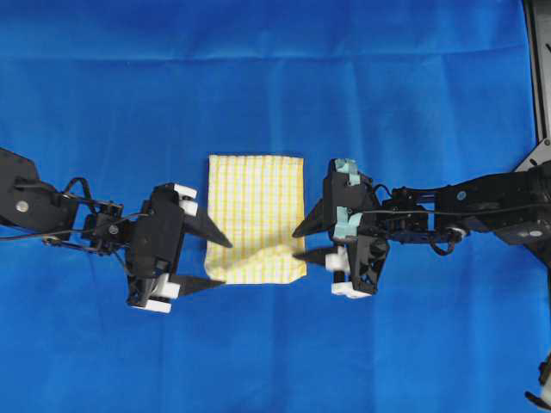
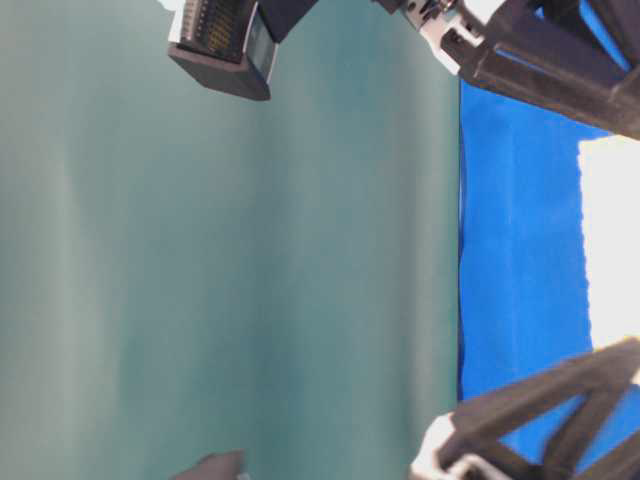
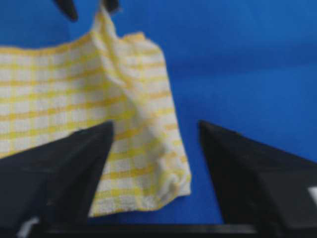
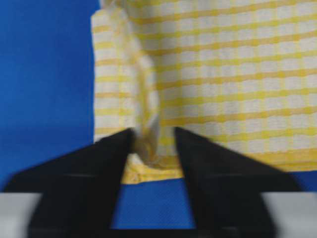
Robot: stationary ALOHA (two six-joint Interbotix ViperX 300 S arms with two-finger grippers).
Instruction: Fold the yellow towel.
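Left wrist cam, nearest: left gripper (image 3: pixel 153 163) w/ both black fingers (image 3: pixel 59 173) spread wide, nothing between them but a puckered corner of the yellow towel (image 3: pixel 74 104) lying on the blue cloth (image 3: pixel 237 64). One finger overlaps the towel's edge in view; contact can't be told. Further back, two dark tips of the other arm show at the towel's far corner, where a bit of fabric is lifted.

Right wrist cam: right gripper (image 4: pixel 153 144) fingers (image 4: pixel 94 168) apart w/ a raised ridge of towel (image 4: pixel 223 74) between them, not pinching it, near the hemmed edge. Rest of towel lies flat beyond.

Overhead: towel (image 1: pixel 255 215) sits mid-table, a folded upright rectangle, lower part slightly rumpled w/ a crease. Left gripper (image 1: pixel 213 261) at its lower-left edge, jaws apart, straddling that corner. Right gripper (image 1: pixel 303 243) at the lower-right edge. Blue cloth (image 1: pixel 258 77) covers the whole surface; wrinkle line across the far side. Black frame piece (image 1: pixel 539 69) at far right edge.

Table-level cam is rotated & blurry: mostly a teal-green backdrop (image 2: pixel 200 260), a strip of blue cloth, a pale patch of towel (image 2: pixel 610 240), arm parts at the frame's edges.
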